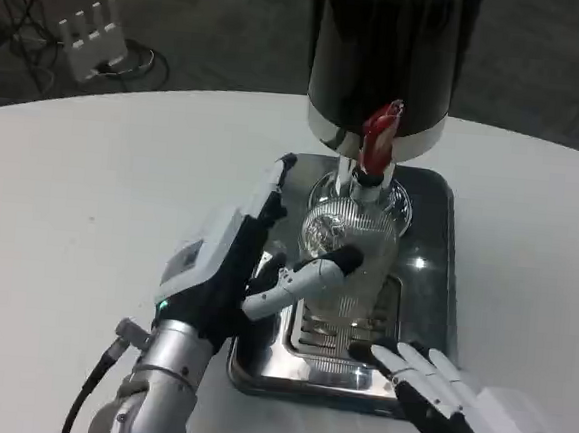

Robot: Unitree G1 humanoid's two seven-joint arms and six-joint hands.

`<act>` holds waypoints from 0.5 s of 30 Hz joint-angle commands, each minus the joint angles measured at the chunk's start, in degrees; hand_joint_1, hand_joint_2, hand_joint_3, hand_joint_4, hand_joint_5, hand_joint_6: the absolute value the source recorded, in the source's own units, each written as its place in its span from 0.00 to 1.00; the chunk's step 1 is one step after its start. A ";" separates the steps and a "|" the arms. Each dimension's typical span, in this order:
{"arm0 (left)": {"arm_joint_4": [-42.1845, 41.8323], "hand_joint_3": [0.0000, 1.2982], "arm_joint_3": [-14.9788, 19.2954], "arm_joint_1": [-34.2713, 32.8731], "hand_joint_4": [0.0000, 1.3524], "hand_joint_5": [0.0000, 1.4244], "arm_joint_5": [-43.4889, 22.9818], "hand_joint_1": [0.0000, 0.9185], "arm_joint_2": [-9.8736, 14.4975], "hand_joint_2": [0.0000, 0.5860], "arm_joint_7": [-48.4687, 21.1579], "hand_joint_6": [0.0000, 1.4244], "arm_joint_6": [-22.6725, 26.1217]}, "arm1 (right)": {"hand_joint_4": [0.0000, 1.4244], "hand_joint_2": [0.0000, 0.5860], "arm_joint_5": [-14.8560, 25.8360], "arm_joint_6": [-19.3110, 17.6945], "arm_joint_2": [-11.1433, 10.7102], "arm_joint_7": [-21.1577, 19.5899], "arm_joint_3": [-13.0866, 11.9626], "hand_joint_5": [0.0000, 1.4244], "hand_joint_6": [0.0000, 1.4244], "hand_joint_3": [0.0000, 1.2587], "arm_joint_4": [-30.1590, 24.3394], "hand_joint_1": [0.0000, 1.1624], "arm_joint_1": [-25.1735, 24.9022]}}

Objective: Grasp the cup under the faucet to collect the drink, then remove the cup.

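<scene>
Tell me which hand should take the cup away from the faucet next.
Left. The left hand is open beside the cup under the faucet; the right hand rests at the tray's near edge.

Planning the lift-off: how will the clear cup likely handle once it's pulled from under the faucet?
The cup looks like clear, ribbed glass or plastic, so probably rigid, and breakable if glass. The ribs may aid grip, though the glossy surface could be slippery if wet. It stands on the slotted tray close under the faucet, so it may tip if dragged; the left hand should lift gently.
</scene>
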 commanded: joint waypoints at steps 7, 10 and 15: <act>-17.83 0.04 4.10 9.74 0.06 0.14 -2.80 0.02 1.13 0.03 -4.03 0.13 3.68 | 0.04 0.77 0.35 -0.38 0.01 -0.94 0.36 0.00 0.00 0.09 0.99 0.56 0.03; -27.77 0.06 5.21 14.15 0.07 0.14 -5.11 0.03 1.21 0.04 -7.65 0.13 5.04 | 0.04 0.77 0.69 -0.45 -0.31 -0.95 0.00 0.00 0.00 0.09 1.29 0.56 0.21; -43.83 0.04 5.61 18.22 0.01 0.07 -7.61 0.04 -0.46 0.04 -12.72 0.05 9.84 | 0.04 0.77 -0.07 -0.54 0.05 -0.93 1.33 0.00 0.00 0.09 1.12 0.56 0.15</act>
